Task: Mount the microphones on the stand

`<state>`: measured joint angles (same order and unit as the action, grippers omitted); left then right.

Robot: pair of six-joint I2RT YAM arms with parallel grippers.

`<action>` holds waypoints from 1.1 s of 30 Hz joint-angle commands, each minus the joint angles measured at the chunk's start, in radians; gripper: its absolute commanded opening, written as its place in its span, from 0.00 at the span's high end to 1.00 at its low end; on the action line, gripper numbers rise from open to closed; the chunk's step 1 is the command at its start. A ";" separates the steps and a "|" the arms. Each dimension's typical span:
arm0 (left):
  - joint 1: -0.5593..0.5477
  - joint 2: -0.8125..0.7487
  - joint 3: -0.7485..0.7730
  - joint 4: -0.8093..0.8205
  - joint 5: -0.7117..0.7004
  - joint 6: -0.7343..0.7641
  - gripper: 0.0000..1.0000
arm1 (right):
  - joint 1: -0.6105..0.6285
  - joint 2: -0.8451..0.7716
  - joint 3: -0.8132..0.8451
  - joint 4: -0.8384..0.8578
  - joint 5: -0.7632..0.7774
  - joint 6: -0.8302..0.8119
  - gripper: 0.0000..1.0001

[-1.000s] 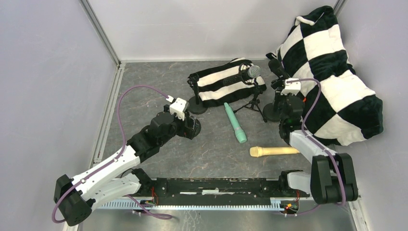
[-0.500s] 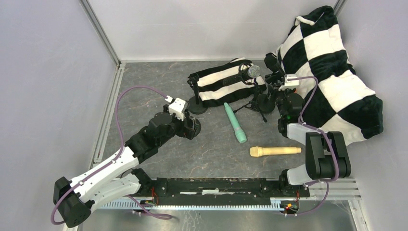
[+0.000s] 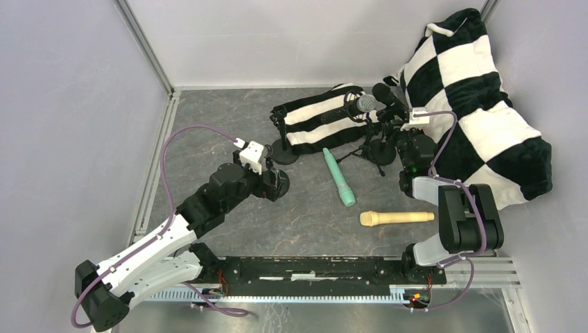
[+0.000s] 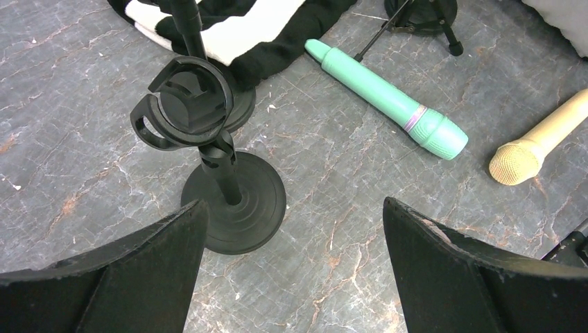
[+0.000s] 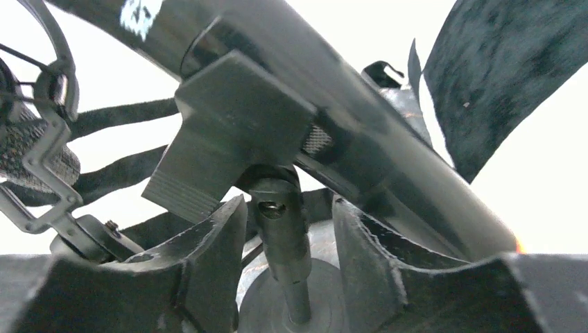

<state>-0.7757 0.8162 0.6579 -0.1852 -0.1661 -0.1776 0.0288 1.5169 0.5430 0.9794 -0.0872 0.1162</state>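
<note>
The table [image 4: 347,229] is matt grey, stone-veined and finely scratched. The mint mic [image 4: 388,107] is smooth plastic with a soft sheen. The cream mic [image 4: 548,139] is matt, its head fine mesh. The stand [image 4: 253,208] is matt black, its base ringed. The striped cloth [image 3: 312,114] and checked blanket [image 3: 478,104] are deep plush.

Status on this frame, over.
Left pincer open over empty black round-base stand. Right pincer open around stand post, under clipped black microphone. Mint green microphone, cream-yellow microphone loose on grey table, unobstructed.
</note>
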 commanded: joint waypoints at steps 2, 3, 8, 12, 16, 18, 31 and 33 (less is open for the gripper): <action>0.001 -0.012 0.016 0.031 -0.012 0.053 0.00 | -0.003 -0.094 -0.016 0.079 0.078 0.019 0.40; 0.001 -0.012 0.015 0.031 -0.012 0.052 0.00 | -0.003 -0.108 -0.022 0.061 0.079 0.024 0.39; 0.001 -0.008 0.013 0.036 -0.012 0.047 0.00 | -0.003 -0.202 -0.083 -0.014 0.081 0.060 0.37; 0.001 0.003 0.015 0.037 -0.019 0.039 0.00 | -0.003 -0.290 -0.150 -0.073 0.080 0.114 0.37; 0.001 0.015 0.023 0.038 -0.038 0.023 0.00 | -0.003 -0.405 -0.213 -0.174 0.098 0.167 0.37; 0.001 0.017 0.029 0.038 -0.050 0.009 0.00 | -0.003 -0.475 -0.224 -0.261 0.128 0.187 0.37; 0.001 -0.037 0.039 -0.062 -0.195 -0.217 0.00 | -0.003 -0.760 -0.124 -1.013 -0.003 0.263 0.35; 0.001 -0.053 0.030 -0.074 -0.218 -0.245 0.00 | 0.005 -0.785 -0.144 -1.034 -0.059 0.291 0.35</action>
<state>-0.7757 0.7975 0.6605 -0.2272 -0.3092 -0.3153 0.0257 0.7776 0.3855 0.1131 -0.0132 0.3523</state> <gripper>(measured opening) 0.997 0.652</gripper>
